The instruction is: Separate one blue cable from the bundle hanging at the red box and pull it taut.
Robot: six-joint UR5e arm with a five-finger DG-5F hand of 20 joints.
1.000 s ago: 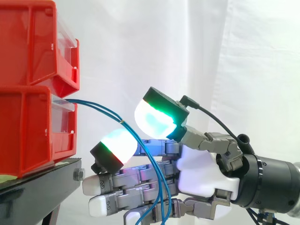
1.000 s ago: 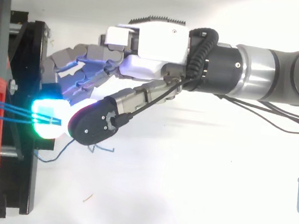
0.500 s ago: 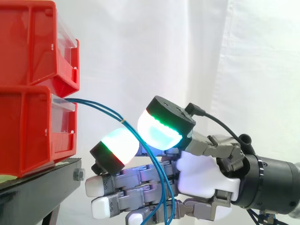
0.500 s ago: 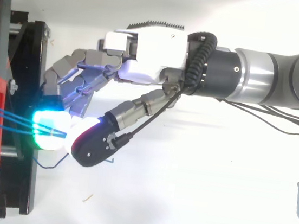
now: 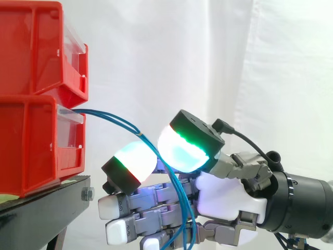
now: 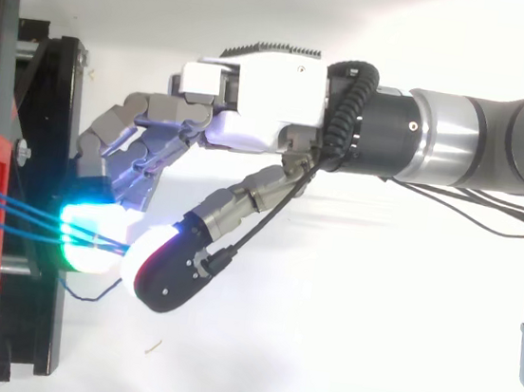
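Two or three thin blue cables [image 5: 112, 120] leave the lower red bin [image 5: 31, 140] and run right and downward across my hand [image 5: 226, 192]. They pass between a green-glowing fingertip pad [image 5: 132, 161] and the thumb pad [image 5: 187, 148], which nearly touch, then drop in front of the other fingers. From above, the blue cables [image 6: 21, 214] cross the glowing pad [image 6: 84, 241] and vanish where the thumb [image 6: 173, 262] meets it. The hand [image 6: 256, 90] is pinching the cables; I cannot tell whether it holds one or several.
The red bins stand stacked on a black stand [image 5: 41, 208] at the left, close to the fingertips. A loose blue cable end [image 6: 88, 291] lies below the hand on the white floor. A white curtain hangs behind.
The thumb has swung down and back, away from the bin. The hand has drifted slightly away from the bin.
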